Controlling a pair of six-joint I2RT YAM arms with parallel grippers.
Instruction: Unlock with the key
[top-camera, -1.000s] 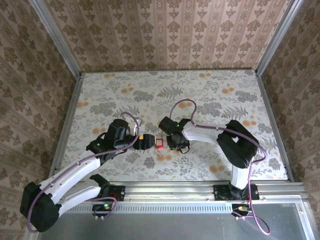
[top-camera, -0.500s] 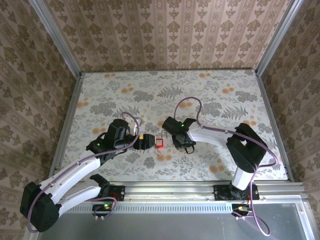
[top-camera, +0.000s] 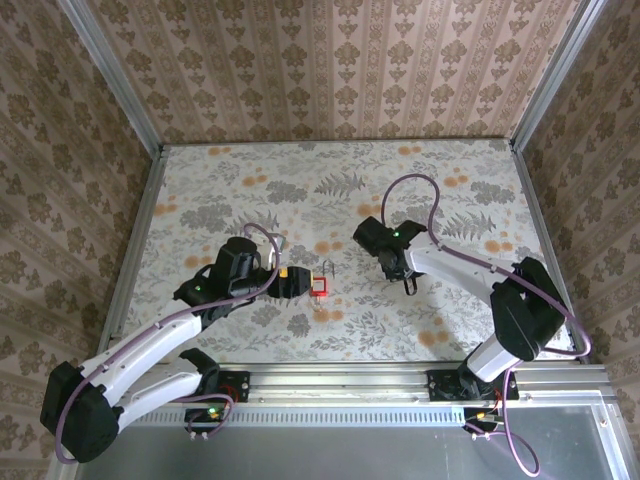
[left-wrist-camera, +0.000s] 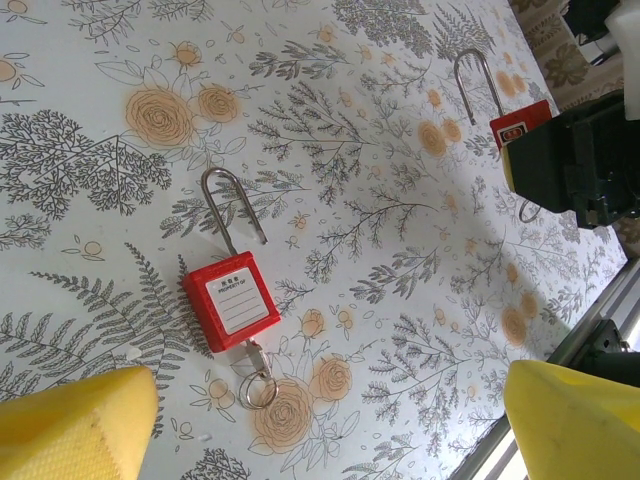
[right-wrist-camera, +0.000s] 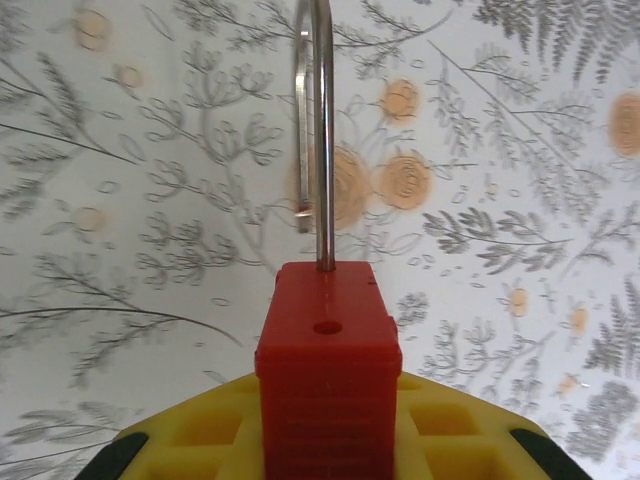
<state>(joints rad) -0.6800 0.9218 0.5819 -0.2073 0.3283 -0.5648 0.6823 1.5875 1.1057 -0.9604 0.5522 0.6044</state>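
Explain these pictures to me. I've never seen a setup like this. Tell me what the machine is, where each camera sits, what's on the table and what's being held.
The machine is two robot arms bolted side by side at the near edge of a flower-patterned table. Each arm ends in a two-finger gripper.

The overhead picture comes from a fixed camera above and behind the arms. The other two come from small cameras on the wrists, so each one sees its own yellow fingers.

The left gripper is open and holds nothing. Ahead of it a red padlock lies flat on the table, with a key on a ring stuck in its bottom end.

The right gripper is clamped on a second padlock, also red. One leg of its shackle is out of its hole, so that lock is open.
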